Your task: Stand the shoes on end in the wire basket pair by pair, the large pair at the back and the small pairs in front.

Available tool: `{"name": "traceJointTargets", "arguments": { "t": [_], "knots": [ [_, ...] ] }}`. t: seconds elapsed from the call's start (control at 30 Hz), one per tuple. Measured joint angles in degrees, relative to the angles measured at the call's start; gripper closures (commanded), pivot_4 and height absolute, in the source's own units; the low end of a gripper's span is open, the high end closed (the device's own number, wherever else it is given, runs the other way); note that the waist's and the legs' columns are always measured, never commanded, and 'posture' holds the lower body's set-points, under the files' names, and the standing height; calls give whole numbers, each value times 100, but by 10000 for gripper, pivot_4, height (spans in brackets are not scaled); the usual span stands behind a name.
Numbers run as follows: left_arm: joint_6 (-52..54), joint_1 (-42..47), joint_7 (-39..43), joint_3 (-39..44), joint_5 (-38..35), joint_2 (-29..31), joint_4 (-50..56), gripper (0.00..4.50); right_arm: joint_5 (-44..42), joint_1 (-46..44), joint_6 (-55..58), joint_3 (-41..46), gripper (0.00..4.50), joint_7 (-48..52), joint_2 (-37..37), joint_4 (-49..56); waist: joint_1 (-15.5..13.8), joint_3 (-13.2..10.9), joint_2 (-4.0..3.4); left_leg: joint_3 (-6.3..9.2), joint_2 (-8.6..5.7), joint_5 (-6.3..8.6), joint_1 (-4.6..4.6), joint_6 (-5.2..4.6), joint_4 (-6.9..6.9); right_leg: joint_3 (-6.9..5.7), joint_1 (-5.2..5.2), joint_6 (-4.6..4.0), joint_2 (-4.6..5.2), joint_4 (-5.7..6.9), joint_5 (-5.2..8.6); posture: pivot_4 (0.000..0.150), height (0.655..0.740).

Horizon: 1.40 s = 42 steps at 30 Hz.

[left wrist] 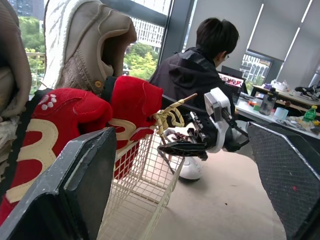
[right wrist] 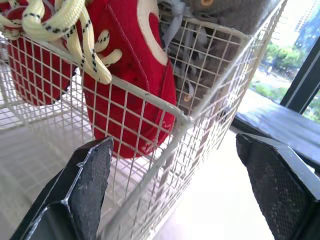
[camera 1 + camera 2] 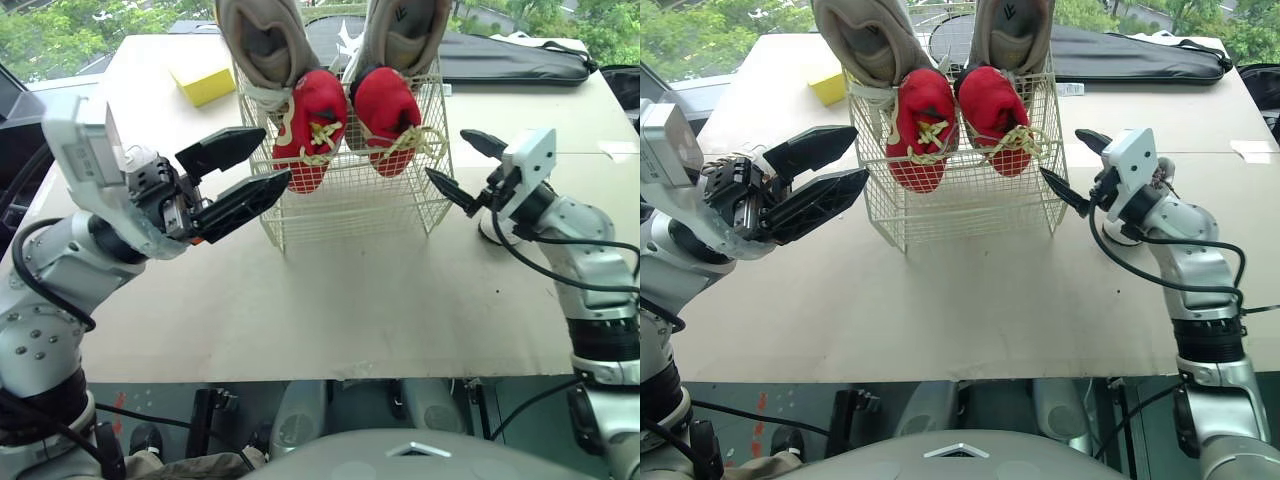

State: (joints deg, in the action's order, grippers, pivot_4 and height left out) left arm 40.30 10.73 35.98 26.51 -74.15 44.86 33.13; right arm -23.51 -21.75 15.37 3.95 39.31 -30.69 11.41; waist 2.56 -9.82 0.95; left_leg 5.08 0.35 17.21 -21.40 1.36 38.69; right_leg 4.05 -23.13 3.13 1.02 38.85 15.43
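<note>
The left pincer [image 3: 272,157] and right pincer [image 3: 448,155] hover empty, fingers spread wide, on either side of the wire basket [image 3: 350,205] on the tabletop [image 3: 350,310]. Inside it, the red shoes [image 3: 312,125] stand on end in front, with the grey shoes [image 3: 262,45] behind them.

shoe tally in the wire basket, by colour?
Red shoes: 2
Grey-beige shoes: 2
Total in the wire basket: 4
</note>
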Motion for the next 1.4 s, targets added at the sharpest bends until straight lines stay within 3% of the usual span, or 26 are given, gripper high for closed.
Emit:
{"name": "traceJointTargets", "arguments": {
  "t": [0.23, 0.3, 0.33, 0.57, 0.77, 0.93, 1.2, 1.4],
  "knots": [
    [-21, -226, -206, 101, -39, -62, -41, 0, -1634, -163, 1580, 544, 6258, -28, -443, 1406, -17, -1, -1, 7, 2, 0, -17, 0, -7, -9, -10, -1, 2, -10, 1, 1500, 7400],
    [-48, -478, -438, 535, -198, -158, -312, 0, -2382, -99, 2049, 546, 694, 407, -835, 1781, -15, -5, -8, 11, 8, 0, -25, -1, -7, -7, -20, 0, 9, -10, 1, 1500, 7400],
    [-72, -623, -519, 772, -134, -144, -582, 0, -2519, -105, 2144, 538, 311, 587, -1029, 1953, -12, -5, -8, 13, 6, 1, -26, -1, -8, -8, -21, -1, 6, -11, 1, 1500, 7400],
    [-126, -1309, -301, 1507, 1088, 590, -2108, 0, -2683, -7, 2265, 499, 311, 1238, -1640, 2291, -52, -14, 7, 11, -2, 0, -33, -1, -13, -22, -22, 0, 5, -24, 2, 1500, 7400],
    [-162, -848, -575, 1253, 2512, 1301, -4005, 0, -2691, 252, 2116, 495, 311, 1249, -1586, 2700, -38, -16, 18, 14, -2, 0, -35, 0, -25, -27, -24, 0, 9, -34, 1, 1500, 7400],
    [-824, -636, -125, 900, 3430, 1407, -4946, 0, -2558, 544, 1914, 495, 311, 1046, -1446, 2968, -35, -15, 21, 13, 2, -5, -46, 8, -37, -27, -40, -1, 14, -40, 1, 1500, 7400],
    [-1581, -133, 272, 820, 4247, 1463, -6309, 0, -2584, 856, 1776, 544, 311, 1008, -1447, 3184, -63, -8, 33, 17, 3, -1, -50, 2, -35, -33, -43, 0, 25, -35, 1, 1500, 7400],
    [-2505, 1046, 778, 113, 4954, 1443, -7694, 0, -2611, 1148, 1666, 632, 311, 1041, -1525, 3283, -98, -3, 42, 17, -11, -1, -51, 2, -31, -35, -41, 0, 25, -34, 1, 1500, 7400]
  ]
}}
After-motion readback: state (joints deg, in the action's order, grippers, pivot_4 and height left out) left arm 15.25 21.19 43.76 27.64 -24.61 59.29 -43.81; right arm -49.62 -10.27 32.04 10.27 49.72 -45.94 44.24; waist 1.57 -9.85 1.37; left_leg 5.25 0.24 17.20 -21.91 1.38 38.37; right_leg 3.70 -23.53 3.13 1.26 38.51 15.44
